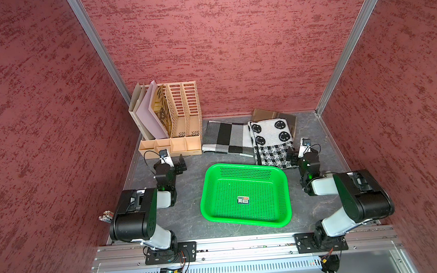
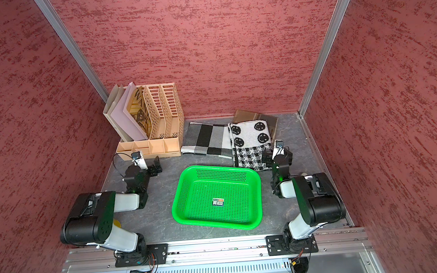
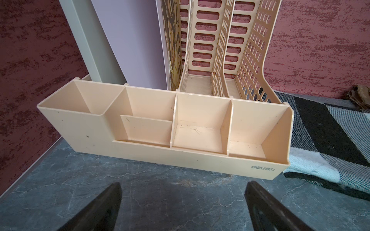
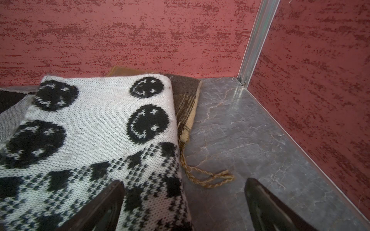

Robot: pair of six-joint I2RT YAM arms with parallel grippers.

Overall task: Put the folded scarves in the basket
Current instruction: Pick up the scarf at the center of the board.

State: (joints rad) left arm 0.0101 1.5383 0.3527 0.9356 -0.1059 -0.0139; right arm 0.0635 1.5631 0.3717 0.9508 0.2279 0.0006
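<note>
Mostly hidden brown scarf, beneath smiley scarf

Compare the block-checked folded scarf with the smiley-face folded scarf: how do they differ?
The grey, black and white block-checked woven scarf shows large rectangles; the white knitted scarf with black smiley faces shows round faces and houndstooth. The checked scarf lies beside the beige slotted plastic file organiser; the smiley scarf lies partly on a brown cloth. Both lie folded flat behind the bright green perforated plastic basket.

Green basket, smiley scarf and checked scarf behind it, beige organiser back left
</note>
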